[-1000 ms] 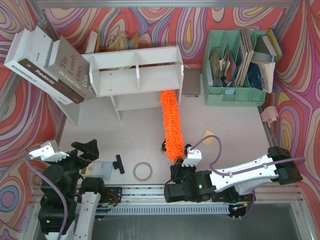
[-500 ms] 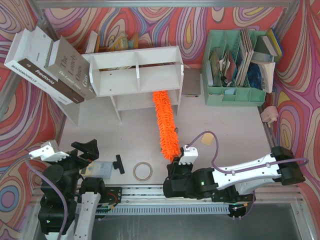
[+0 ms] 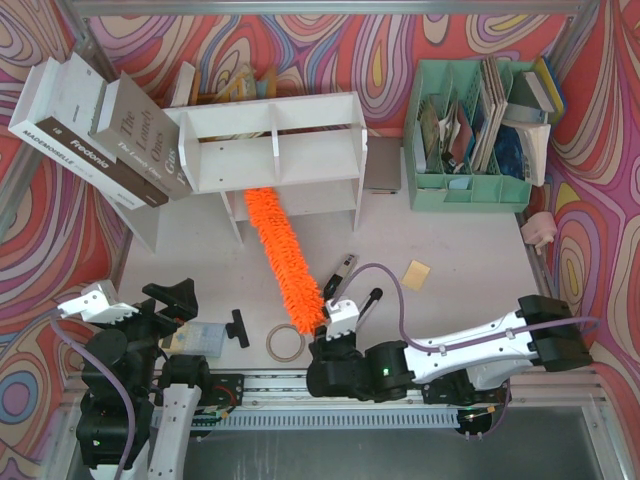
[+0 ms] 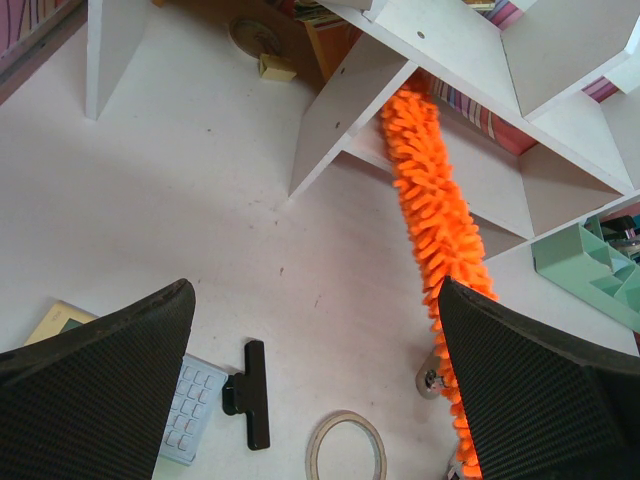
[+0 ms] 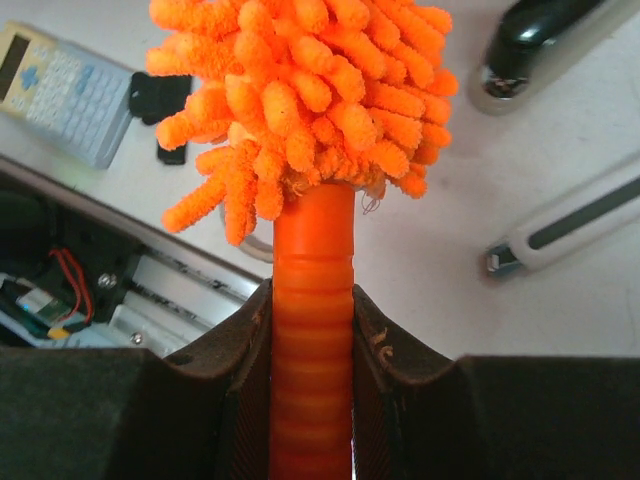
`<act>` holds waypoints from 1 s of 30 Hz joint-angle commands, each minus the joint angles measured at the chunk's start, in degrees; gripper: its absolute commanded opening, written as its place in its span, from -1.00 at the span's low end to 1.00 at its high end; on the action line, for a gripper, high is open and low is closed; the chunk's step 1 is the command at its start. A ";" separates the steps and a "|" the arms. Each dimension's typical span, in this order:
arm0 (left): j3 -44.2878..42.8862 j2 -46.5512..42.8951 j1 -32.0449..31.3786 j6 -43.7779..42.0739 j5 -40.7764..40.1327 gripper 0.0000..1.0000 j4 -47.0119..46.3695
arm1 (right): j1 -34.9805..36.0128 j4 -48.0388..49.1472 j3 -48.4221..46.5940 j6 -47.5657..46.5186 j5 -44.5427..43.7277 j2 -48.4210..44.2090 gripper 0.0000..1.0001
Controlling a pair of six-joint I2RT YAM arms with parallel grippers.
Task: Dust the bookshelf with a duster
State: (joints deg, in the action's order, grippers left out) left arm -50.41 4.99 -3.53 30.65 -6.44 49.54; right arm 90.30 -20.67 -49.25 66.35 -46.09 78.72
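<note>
**Beneath the bookshelf's lower tier, the duster's far end is lost to you**

Ahead of the right jaws and slanting off to their left, your duster (image 3: 285,262) runs into the lower bay of the bookshelf (image 3: 270,140). Its tip goes under the white board there, so you cannot see where it ends. The left wrist view shows the fluff (image 4: 435,210) passing just beside a white upright (image 4: 335,110), but contact with the boards is hard to judge. From the right wrist, the orange head (image 5: 300,90) fills the view ahead and hides the shelf completely. The handle's lower end is cut off by the frame.

Your right gripper (image 5: 312,330) is clenched on the ribbed orange handle, just below the fluff. That arm lies low and stretched along the near edge, reaching in from the right to the middle. Your left gripper (image 3: 140,300) sits folded above its base, jaws spread wide with nothing between them, and points toward the shelf.

On the pale table (image 3: 460,250), a tape roll (image 3: 285,342) lies just left of the right jaws. A black clip (image 3: 238,327) and a calculator (image 3: 200,338) lie further left. A stapler (image 5: 550,40) and a slim black-and-silver tool (image 5: 570,225) lie ahead and to the right. A yellow note (image 3: 416,274) lies beyond those. Well ahead on the right stands a green organiser (image 3: 470,130). Books (image 3: 90,120) lean at the shelf's left end. Swirl-patterned walls (image 3: 330,50) enclose the table.
</note>
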 commanded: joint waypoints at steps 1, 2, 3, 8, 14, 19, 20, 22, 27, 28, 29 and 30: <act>0.53 0.56 0.43 -0.04 0.29 0.96 -1.46 | -0.21 9.13 -3.87 -10.83 2.49 2.39 -1.00; 0.52 0.55 0.45 -0.03 0.36 0.97 -1.46 | -0.29 9.48 -4.52 -11.83 3.14 3.32 -1.00; 0.49 0.47 0.39 0.01 0.29 0.97 -1.46 | -0.30 10.02 -5.04 -12.97 3.78 4.04 -1.00; 0.41 0.50 0.43 0.02 0.34 0.97 -1.46 | -0.82 11.11 -5.37 -13.65 5.35 5.01 -1.00; 0.49 0.48 0.43 0.02 0.35 0.96 -1.46 | -1.67 0.91 -4.13 -1.15 -0.41 1.95 -1.00; 0.52 0.49 0.45 -0.05 0.29 0.97 -1.47 | -1.63 -17.28 -3.52 18.69 -6.98 -1.78 -1.00; 0.51 0.46 0.45 0.00 0.31 0.97 -1.47 | -1.67 -20.05 -3.30 22.67 -7.80 -2.42 -1.00; 0.50 0.46 0.43 0.01 0.29 0.97 -1.48 | -1.62 -26.34 -2.69 29.56 -8.77 -3.38 -1.00; 0.50 0.61 0.45 0.02 0.33 0.97 -1.51 | -1.66 -33.39 -2.34 39.32 -8.41 -3.05 -1.00; 0.51 0.65 0.45 0.02 0.33 0.97 -1.47 | -1.65 -32.37 -2.45 37.63 -8.37 -2.79 -1.00; 0.49 0.59 0.45 0.02 0.29 0.97 -1.46 | -1.63 -30.75 -2.52 35.86 -8.26 -2.68 -1.00; 0.50 0.64 0.45 0.02 0.31 0.97 -1.48 | -1.64 -28.30 -2.48 33.03 -8.11 -2.73 -1.00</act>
State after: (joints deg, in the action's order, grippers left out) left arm -50.39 4.99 -3.53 30.65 -6.44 49.54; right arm 88.84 -47.27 -51.96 97.06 -50.89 75.88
